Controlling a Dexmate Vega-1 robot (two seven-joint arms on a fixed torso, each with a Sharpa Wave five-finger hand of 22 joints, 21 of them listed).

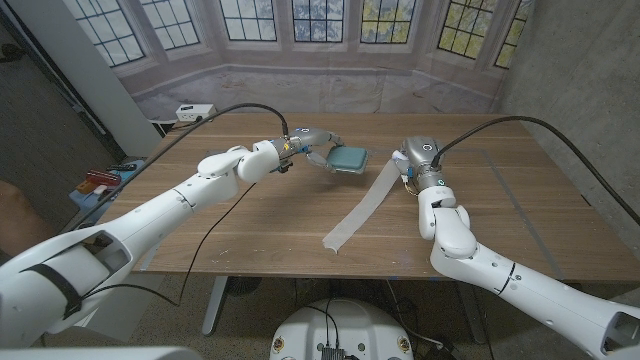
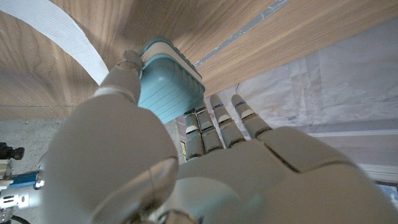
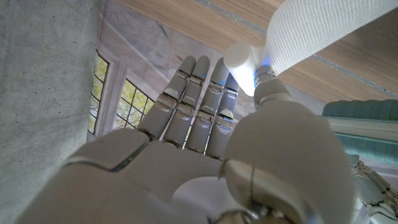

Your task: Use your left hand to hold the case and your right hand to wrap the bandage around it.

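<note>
Wood-grain boards make up the wide surface (image 1: pixel 250 225) the robot stands at, with a printed backdrop of tall leaded windows (image 1: pixel 330 20) hung behind it and a small white box (image 1: pixel 194 111) at the far left corner. Out over the middle, the left hand (image 1: pixel 312 143) grips the small teal hard-shell case with a ribbed lid (image 1: pixel 347 159), holding it just clear of the boards; the left wrist view shows the thumb pressed on one face of the case and the fingers (image 2: pixel 214 124) reaching along the other side. Just beside it, the right hand (image 1: pixel 412 160) pinches one end of the long white woven bandage strip (image 1: pixel 362 210), and the right wrist view shows that end caught between the thumb and the fingers (image 3: pixel 186 99). From there the strip runs down toward the robot and its free end lies flat on the surface, well apart from the case.

I judge the wrapping itself has not yet begun: both grasps look made, but no turn of bandage lies on the case, and the held end sits beside it, not touching. The next move seems to call for the right hand to carry its end across to the case and lay it against a face where the left thumb or fingers can trap it, then lead the strip around. The left hand would need to hold steady and leave room for the strip to pass. The loose tail may drag or twist as it lifts off the boards
</note>
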